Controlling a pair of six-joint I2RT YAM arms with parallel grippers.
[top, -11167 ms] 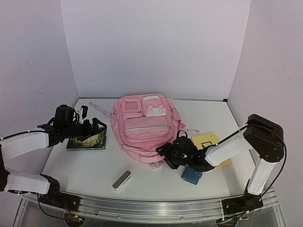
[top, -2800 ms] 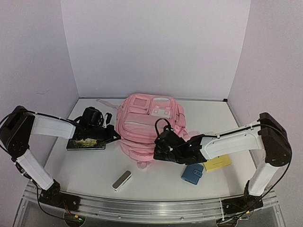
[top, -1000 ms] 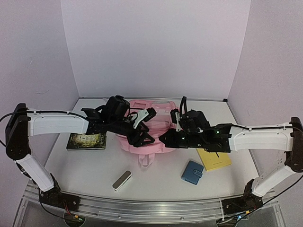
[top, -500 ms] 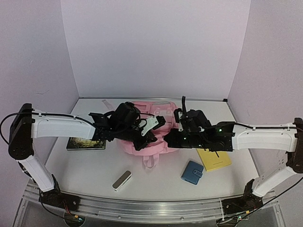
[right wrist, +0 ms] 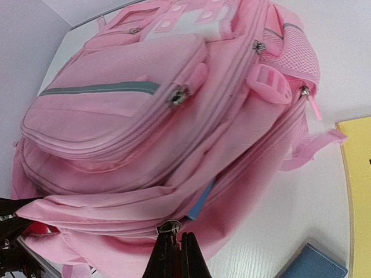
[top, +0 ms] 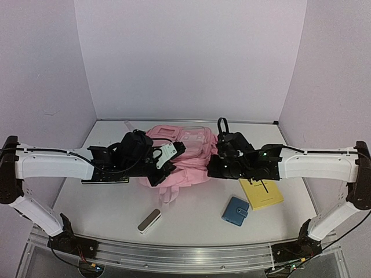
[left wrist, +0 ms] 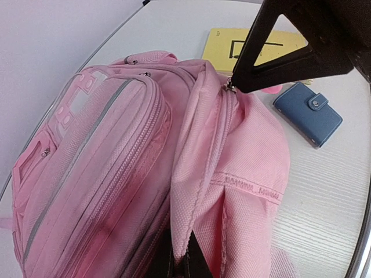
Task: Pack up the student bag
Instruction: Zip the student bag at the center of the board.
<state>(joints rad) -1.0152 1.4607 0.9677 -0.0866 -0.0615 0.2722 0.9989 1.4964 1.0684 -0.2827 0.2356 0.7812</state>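
Note:
The student bag (top: pixel 184 152), a soft pink backpack with grey strips, lies mid-table between both arms. My left gripper (top: pixel 164 166) is shut on a fold of the bag's pink fabric (left wrist: pixel 191 220) at its near left edge; the fingertips (left wrist: pixel 184 263) show dark at the bottom of the left wrist view. My right gripper (top: pixel 215 165) is shut on a metal zipper pull (right wrist: pixel 171 227) on the bag's near right edge, with its fingers (right wrist: pixel 181 250) pinched together. The same pull (left wrist: pixel 229 86) shows under the right fingers in the left wrist view.
A yellow notebook (top: pixel 262 193) and a blue wallet (top: pixel 235 211) lie right of the bag. A white oblong item (top: pixel 149 220) sits near the front edge. A dark picture book (top: pixel 104 174) lies under the left arm. Walls enclose the back and sides.
My left gripper has closed on the bag's fabric and drawn back to the left. The right gripper stays shut on the zipper pull. The bag has shifted and bunched between them.

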